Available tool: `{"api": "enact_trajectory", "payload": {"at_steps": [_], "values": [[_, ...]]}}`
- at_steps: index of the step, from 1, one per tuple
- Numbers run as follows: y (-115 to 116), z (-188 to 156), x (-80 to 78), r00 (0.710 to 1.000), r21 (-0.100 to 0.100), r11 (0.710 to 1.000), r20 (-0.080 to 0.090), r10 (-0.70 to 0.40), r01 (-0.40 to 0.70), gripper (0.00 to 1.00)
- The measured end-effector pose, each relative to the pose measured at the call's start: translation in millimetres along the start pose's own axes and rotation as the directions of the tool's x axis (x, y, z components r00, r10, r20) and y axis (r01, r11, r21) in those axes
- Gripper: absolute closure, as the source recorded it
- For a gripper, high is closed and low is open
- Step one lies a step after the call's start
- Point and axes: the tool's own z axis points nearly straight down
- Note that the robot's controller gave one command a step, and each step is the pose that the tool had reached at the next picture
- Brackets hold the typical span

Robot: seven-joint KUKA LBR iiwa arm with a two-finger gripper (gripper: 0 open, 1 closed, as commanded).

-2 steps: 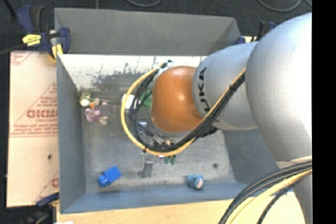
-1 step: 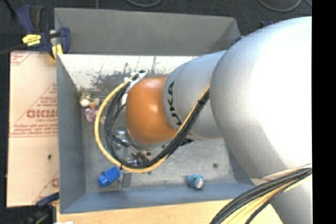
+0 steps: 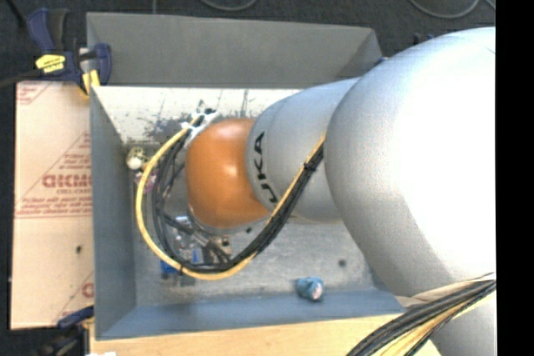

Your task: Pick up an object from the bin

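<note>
Small blue ball [image 3: 309, 288] lying by the bin's [image 3: 113, 204] near edge toward its right corner, gripper [image 3: 190, 250] (beneath the arm's orange cover [image 3: 219, 175]) hanging over the left half, well apart from it, grip state impossible to tell

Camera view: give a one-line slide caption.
KUKA arm reaches into the grey bin, orange wrist cover over its left half; a small blue object lies by the near wall.
</note>
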Motion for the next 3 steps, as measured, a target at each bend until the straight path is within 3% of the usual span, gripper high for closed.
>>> {"api": "enact_trajectory", "payload": {"at_steps": [1,2,3], "values": [[-10,-3,0.9,1.000,0.001,1.000,0.000,-0.010,0.010,1.00],[1,-104,3.9,1.000,-0.001,1.000,0.002,0.009,-0.009,1.00],[1,-104,3.9,1.000,-0.001,1.000,0.002,0.009,-0.009,1.00]]}}
